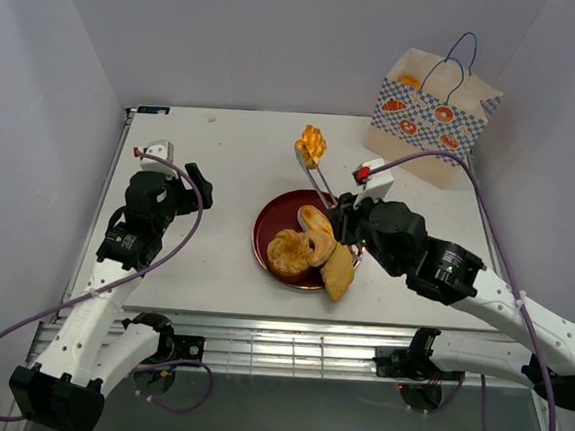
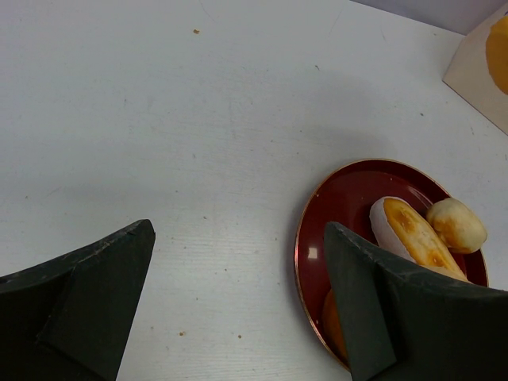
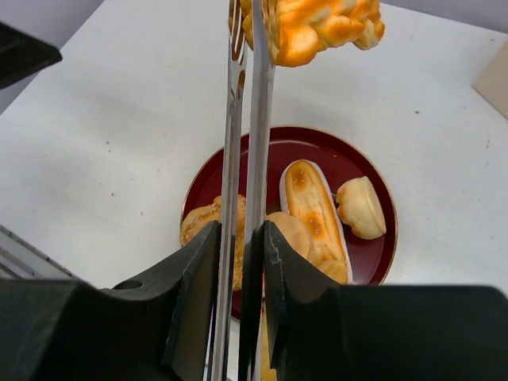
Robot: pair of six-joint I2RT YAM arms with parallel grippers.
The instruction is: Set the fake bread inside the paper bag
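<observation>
In the top view the right pincer point(image 1: 339, 215) sits just right of centre, clenched on a pair of metal tongs point(image 1: 315, 178); the tongs' tips pinch an orange braided pastry point(image 1: 312, 144) held above the table point(image 1: 223, 153), above the frame's centre; the right wrist view shows the same pincer point(image 3: 238, 258) squeezing the tongs point(image 3: 246, 119) with the braided pastry point(image 3: 317, 24) at the top edge; below it the dark red plate point(image 1: 264, 236) carries the remaining bread, among them an oval roll point(image 3: 309, 210) and a round bun point(image 3: 361, 206) lying side by side; the paper bag point(image 1: 430, 117) stands upright in the upper right corner, well apart from the plate; the left pincer point(image 1: 194, 183), at the left of the frame, is released, its jaws spread wide over bare table beside the plate point(image 2: 305, 230).
</observation>
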